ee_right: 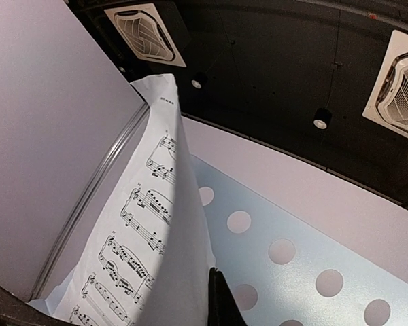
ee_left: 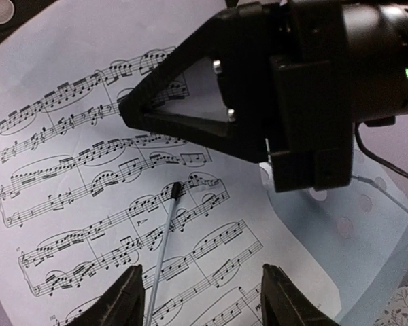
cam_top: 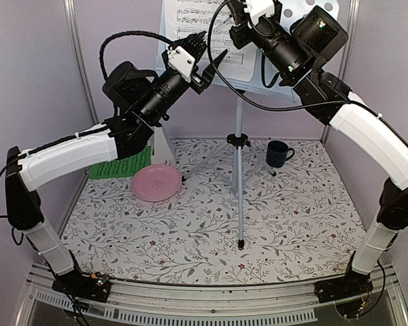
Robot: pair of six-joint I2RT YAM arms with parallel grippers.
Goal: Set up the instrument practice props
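The pale blue perforated music stand (cam_top: 306, 9) stands at the back on a silver tripod pole (cam_top: 239, 170). A white music sheet (ee_left: 75, 204) leans on it, its right edge curling off the desk (ee_right: 292, 272). My right gripper (ee_right: 221, 302) is shut on that edge of the sheet (ee_right: 122, 258). My left gripper (ee_left: 204, 299) is open just in front of the sheet, holding nothing. A thin white rod with a black tip (ee_left: 164, 238) crosses the sheet. A green music sheet (cam_top: 119, 166) lies on the table under my left arm. The white metronome (cam_top: 162, 146) is partly hidden behind that arm.
A pink plate (cam_top: 156, 182) lies on the floral tablecloth left of the tripod. A dark blue mug (cam_top: 279, 153) stands to the right of the pole. Lilac walls close in the back and both sides.
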